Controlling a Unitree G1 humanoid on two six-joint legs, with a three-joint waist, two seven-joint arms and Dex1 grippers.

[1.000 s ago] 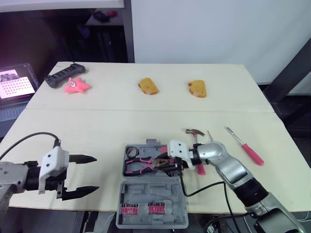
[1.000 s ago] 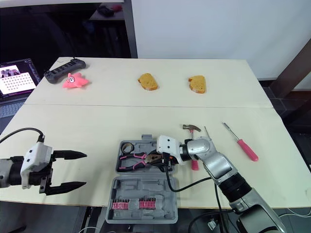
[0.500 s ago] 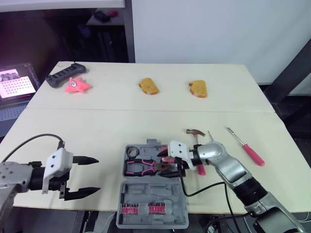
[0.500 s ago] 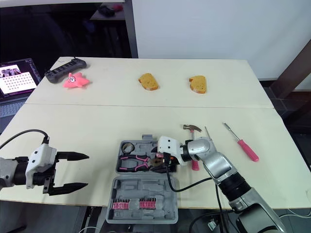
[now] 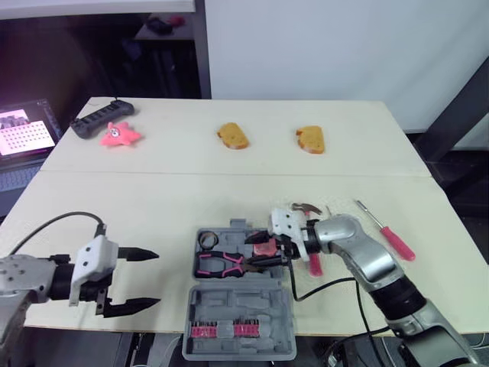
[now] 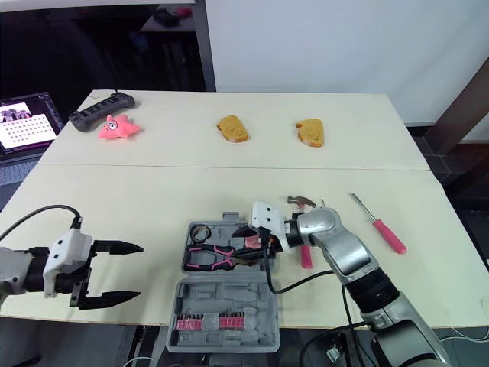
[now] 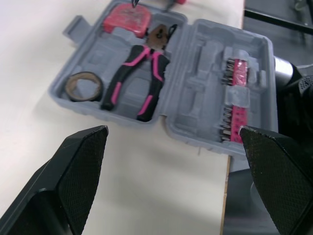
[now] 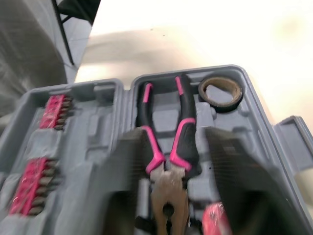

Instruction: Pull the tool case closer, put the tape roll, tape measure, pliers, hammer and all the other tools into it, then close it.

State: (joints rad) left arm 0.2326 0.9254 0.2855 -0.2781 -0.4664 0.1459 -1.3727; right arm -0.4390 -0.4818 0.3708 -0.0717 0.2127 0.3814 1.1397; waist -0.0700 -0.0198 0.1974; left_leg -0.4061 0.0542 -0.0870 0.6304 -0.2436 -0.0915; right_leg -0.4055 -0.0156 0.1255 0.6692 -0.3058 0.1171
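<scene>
**Case open: three tools in, three out**

Grey tool case (image 5: 238, 306) lies open at the near edge of the table (image 5: 153, 206). In its far half: tape roll (image 5: 206, 241) at left, pliers (image 5: 225, 263) in the middle, pink tape measure (image 5: 264, 248) at right. Right gripper (image 5: 261, 257) sits over the tape measure. Hammer (image 5: 307, 208), screwdriver and another thin-shafted tool lie right of the case. Left gripper (image 5: 134, 280), fingers spread, hovers left of the case, well apart.

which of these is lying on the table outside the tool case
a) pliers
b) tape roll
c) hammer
c: the hammer lies on the table just right of the open tool case, while the pliers and the tape roll sit in the case's compartments.
</scene>
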